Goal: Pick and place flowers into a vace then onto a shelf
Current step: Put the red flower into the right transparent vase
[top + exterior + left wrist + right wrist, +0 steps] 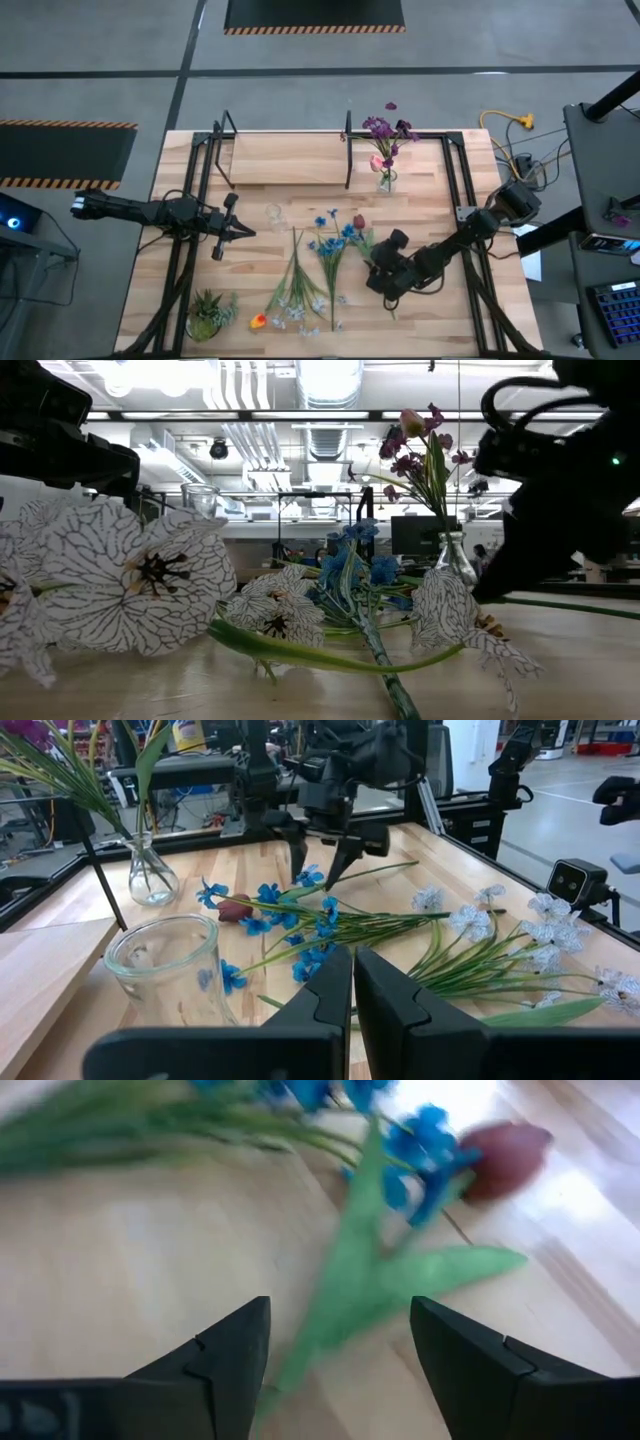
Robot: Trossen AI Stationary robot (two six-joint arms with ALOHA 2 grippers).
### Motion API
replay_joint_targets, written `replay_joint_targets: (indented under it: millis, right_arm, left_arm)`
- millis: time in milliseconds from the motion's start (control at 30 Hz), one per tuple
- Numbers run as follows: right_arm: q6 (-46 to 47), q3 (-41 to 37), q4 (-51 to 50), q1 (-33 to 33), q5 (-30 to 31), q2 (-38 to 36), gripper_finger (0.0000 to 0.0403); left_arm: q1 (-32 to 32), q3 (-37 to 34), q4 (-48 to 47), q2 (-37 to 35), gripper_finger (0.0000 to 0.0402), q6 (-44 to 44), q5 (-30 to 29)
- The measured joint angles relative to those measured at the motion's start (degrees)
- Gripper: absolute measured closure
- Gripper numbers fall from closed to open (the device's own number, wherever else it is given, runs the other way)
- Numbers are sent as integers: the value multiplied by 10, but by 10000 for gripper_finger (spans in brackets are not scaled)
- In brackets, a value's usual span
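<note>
Loose flowers lie on the table's middle: blue blooms (335,235), a dark red tulip (358,221), pale white blooms (298,300) and an orange one (258,321). A small glass vase (385,181) holding purple and pink flowers stands by the shelf's (290,158) right end. My right gripper (340,1350) is open and slants down over the tulip's green stem and leaf (350,1280), one finger on each side; it also shows in the left wrist view (316,875). My left gripper (245,232) waits shut, left of the flowers.
An empty clear glass (275,213) stands in front of the shelf, close to my left gripper. A spiky potted plant (207,312) sits at the near left corner. Black frame rails (455,200) run along both table sides. Bare wood lies at the near right.
</note>
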Motion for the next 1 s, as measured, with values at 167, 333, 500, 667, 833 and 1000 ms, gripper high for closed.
replay_joint_targets:
  millis: [167,333,500,667,833,1000]
  right_arm:
    - [70,0,-65,0,-15,0,198]
    - [79,0,-69,0,-19,0,240]
    - [79,0,-72,0,-20,-1,302]
    - [79,0,-92,0,-24,-25,370]
    - [79,0,-128,0,-2,-78,386]
    - [71,0,-161,2,55,-149,385]
  left_arm:
    - [0,0,0,0,402,0,0]
    - [0,0,0,0,402,0,0]
    - [0,0,0,0,402,0,0]
    - [0,0,0,0,402,0,0]
    - [0,0,0,0,402,0,0]
    - [0,0,0,0,402,0,0]
